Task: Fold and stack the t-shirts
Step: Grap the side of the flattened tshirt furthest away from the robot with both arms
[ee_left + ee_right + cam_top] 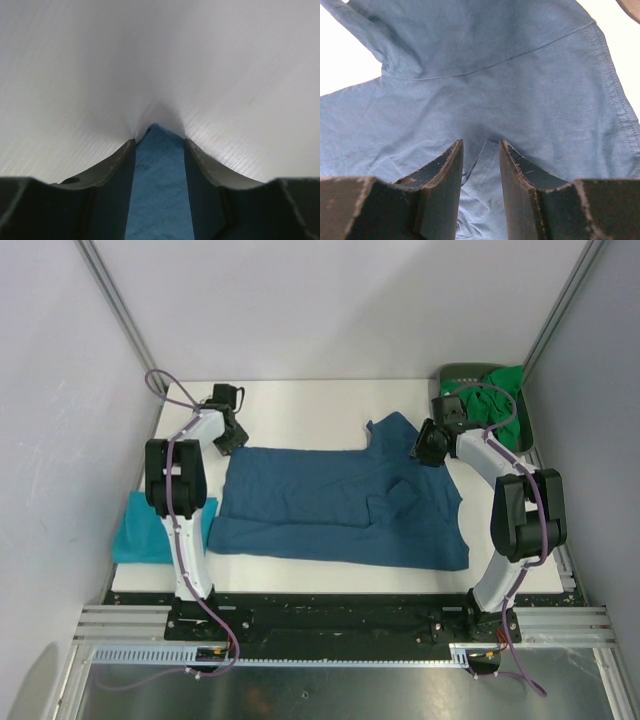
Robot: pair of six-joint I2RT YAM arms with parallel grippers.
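The left arm (182,510) stands up from its base with the dark elbow bent high, and its white forearm reaches away toward the far left, wrist tipped downward. The left gripper (232,440) sits low, its two dark fingers (117,165) part open around a corner of the shirt (330,505), with cloth filling the gap between them. The right arm (520,515) roughly mirrors it, elbow up and forearm slanting inward toward the far middle. The right gripper (428,448) points down and inward, its fingers (445,170) part open above the same shirt. The two grippers are well apart.
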